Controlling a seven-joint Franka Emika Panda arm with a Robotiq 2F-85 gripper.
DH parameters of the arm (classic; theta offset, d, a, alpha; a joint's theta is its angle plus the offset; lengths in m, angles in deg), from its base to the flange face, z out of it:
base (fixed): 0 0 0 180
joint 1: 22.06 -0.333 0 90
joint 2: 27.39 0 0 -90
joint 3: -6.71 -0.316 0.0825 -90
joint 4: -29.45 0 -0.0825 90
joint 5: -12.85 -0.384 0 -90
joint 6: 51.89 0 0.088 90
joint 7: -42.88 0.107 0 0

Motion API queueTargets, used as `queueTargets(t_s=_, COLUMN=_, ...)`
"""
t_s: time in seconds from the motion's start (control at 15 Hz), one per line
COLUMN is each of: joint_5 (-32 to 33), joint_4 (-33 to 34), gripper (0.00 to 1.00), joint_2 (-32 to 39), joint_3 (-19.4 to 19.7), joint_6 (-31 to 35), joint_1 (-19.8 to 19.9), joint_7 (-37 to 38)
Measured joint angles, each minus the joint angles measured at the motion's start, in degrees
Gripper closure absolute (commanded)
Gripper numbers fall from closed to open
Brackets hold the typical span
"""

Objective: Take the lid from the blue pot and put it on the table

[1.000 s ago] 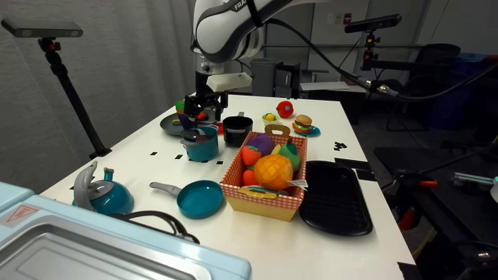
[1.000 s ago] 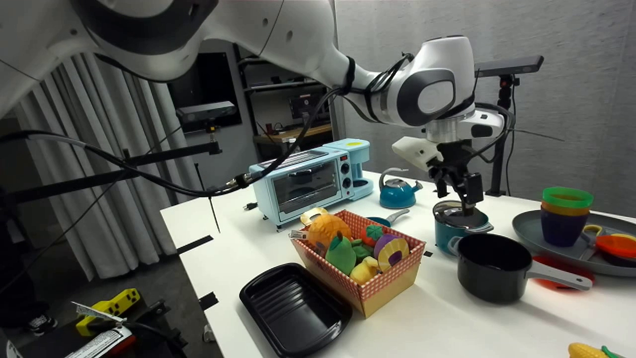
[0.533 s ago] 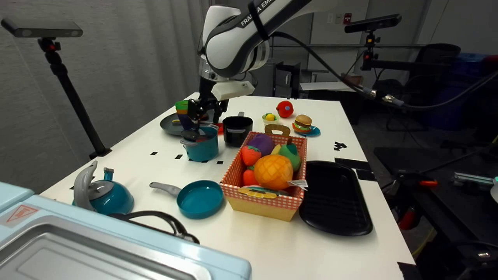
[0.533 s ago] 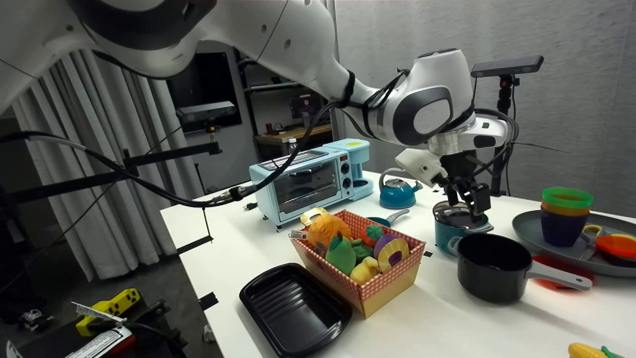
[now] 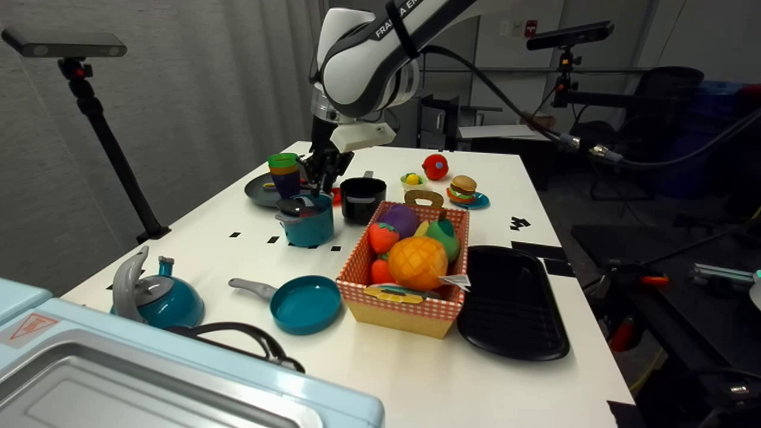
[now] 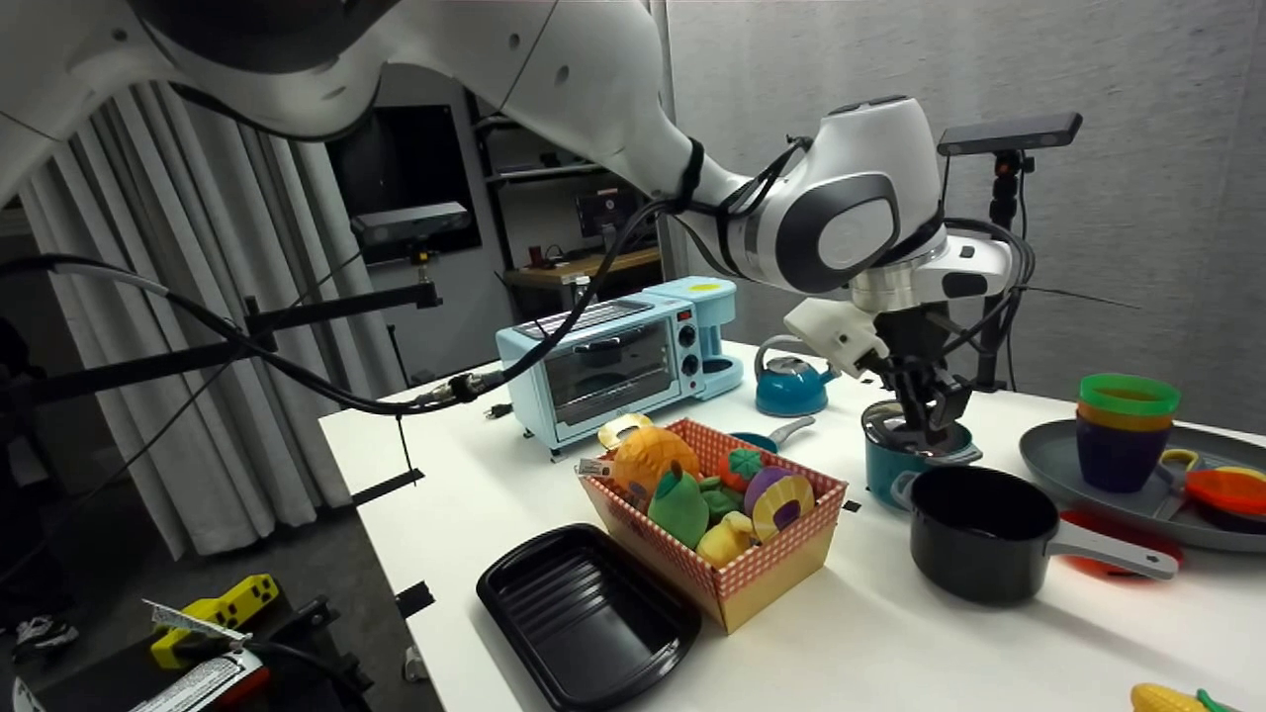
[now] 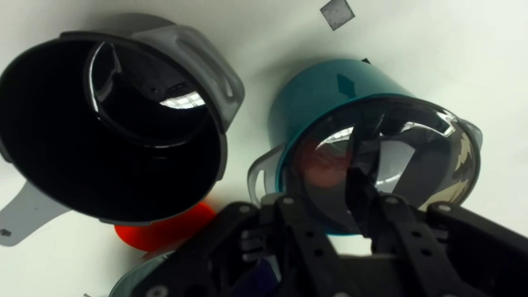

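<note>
Pincer (image 6: 927, 427): jaws drawn in vs half a second ago, both exterior views. Reads as the grasp starting; lid (image 7: 398, 152) not off yet. Wrist view shows some gap, but can't make out if they're apart or clamped on it. Lid's right below, on the blue pot (image 7: 311, 97): round, dark, glossy, heavy reflections, reddish patch (image 7: 324, 167) toward nine o'clock. Black saucepan (image 7: 136, 123) just beside, also nine o'clock; I'd lift straight up before heading for the desk (image 6: 890, 653).
</note>
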Motion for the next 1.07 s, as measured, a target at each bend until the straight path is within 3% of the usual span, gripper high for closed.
queueTargets(t_s=0.33, joint_5=0.0, joint_4=-1.0, gripper=0.0, joint_2=-0.6, joint_3=0.0, joint_6=1.6, joint_1=0.0, joint_7=-0.4)
queueTargets(t_s=0.67, joint_5=-0.4, joint_4=-2.0, gripper=0.0, joint_2=-0.8, joint_3=-0.2, joint_6=4.7, joint_1=0.0, joint_7=-0.4)
queueTargets(t_s=1.07, joint_5=-2.2, joint_4=-3.8, gripper=0.0, joint_2=-0.8, joint_3=-3.1, joint_6=8.2, joint_1=-1.6, joint_7=0.6)
